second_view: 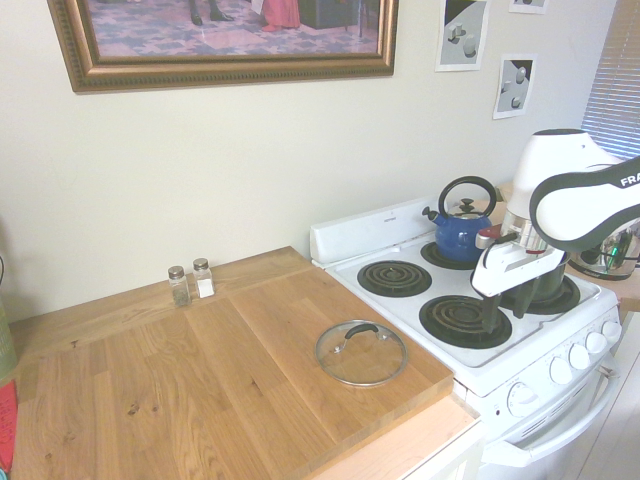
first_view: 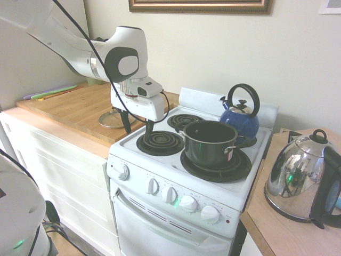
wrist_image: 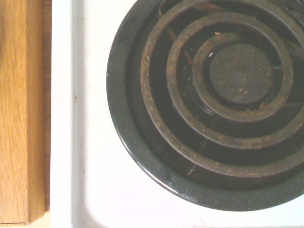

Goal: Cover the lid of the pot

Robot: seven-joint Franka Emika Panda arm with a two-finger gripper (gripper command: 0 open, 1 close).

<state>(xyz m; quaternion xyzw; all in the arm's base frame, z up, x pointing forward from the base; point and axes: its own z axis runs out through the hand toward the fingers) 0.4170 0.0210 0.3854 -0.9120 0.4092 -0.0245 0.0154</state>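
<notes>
One white arm [first_view: 126, 58], fingers [first_view: 148, 126] pointing down (spread apart), above the stove [first_view: 184, 200], lid [second_view: 361, 353] aside.

Arm housing [first_view: 47, 28]: white, smooth, rounded segments, glossy finish. Dark grey oval-edged panels at the wrist joint [first_view: 127, 62]; black band on top. Lettering "FRA" [second_view: 630, 181] in white on a black patch, cut off by the frame edge. Hand body [first_view: 139, 101]: white, block-shaped, rounded corners. Two fingers [first_view: 149, 128]: black, tapered. Metallic, reddish-tinted collar above the hand.
</notes>
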